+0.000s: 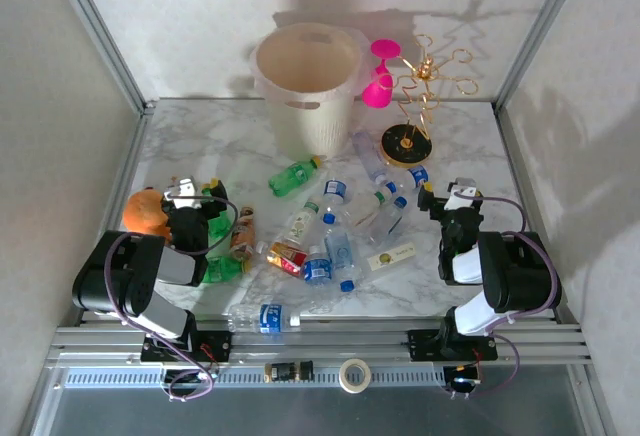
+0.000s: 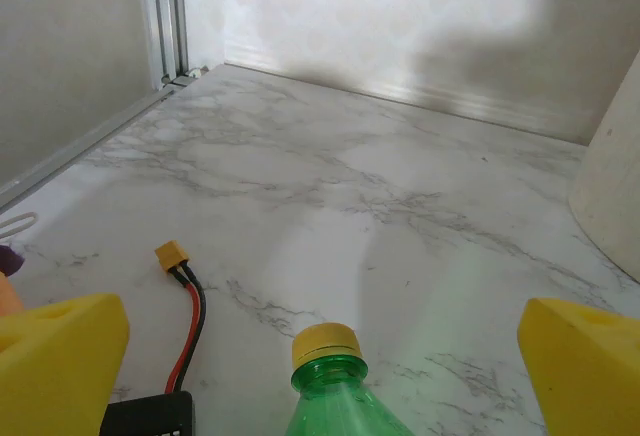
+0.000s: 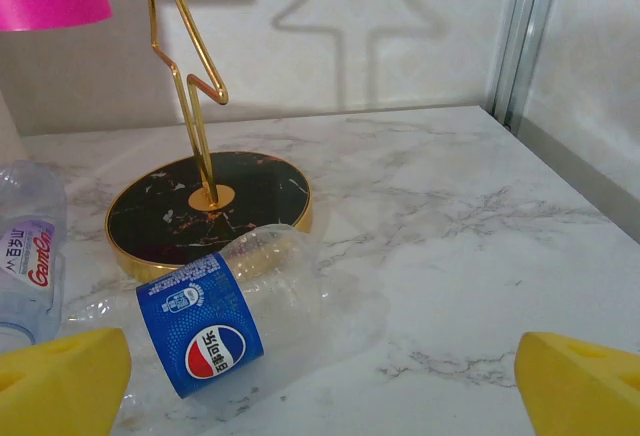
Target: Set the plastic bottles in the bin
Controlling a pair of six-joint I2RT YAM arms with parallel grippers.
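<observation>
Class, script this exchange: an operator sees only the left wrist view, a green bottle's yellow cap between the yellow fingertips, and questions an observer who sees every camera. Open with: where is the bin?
Observer: The tall cream-white perforated plastic bin stands upright at the marble table's far edge, middle.
Operator: What's left of the left gripper?
Observer: An orange plush toy, close beside it.
Operator: And the other arm?
Observer: The right gripper is open, facing a clear blue-labelled plastic bottle lying by the gold wire stand with a black round base.
</observation>
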